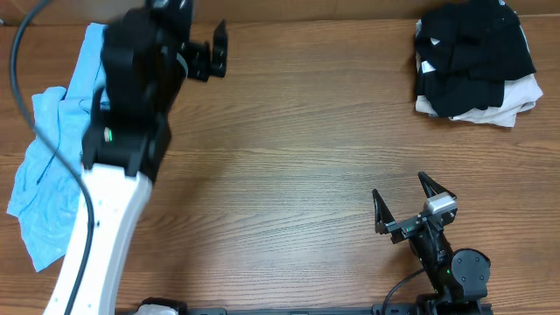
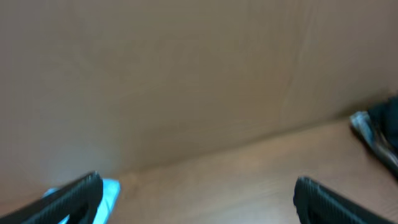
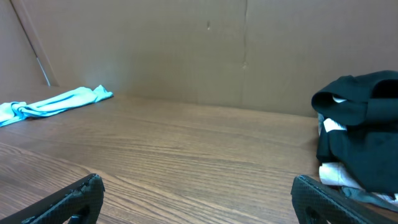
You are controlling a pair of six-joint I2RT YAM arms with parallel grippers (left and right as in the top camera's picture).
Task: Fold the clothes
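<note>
A crumpled light-blue shirt lies at the table's left edge, partly hidden under my left arm. A heap of black clothes sits at the far right corner on top of a white garment. My left gripper is near the back edge, just right of the blue shirt, open and holding nothing. In the blurred left wrist view a corner of the blue shirt shows beside one finger. My right gripper stands open near the front right, over bare wood. In its wrist view the black clothes lie ahead to the right.
A brown cardboard wall runs along the back of the wooden table. The left arm's white link and black cable cross over the blue shirt at the front left.
</note>
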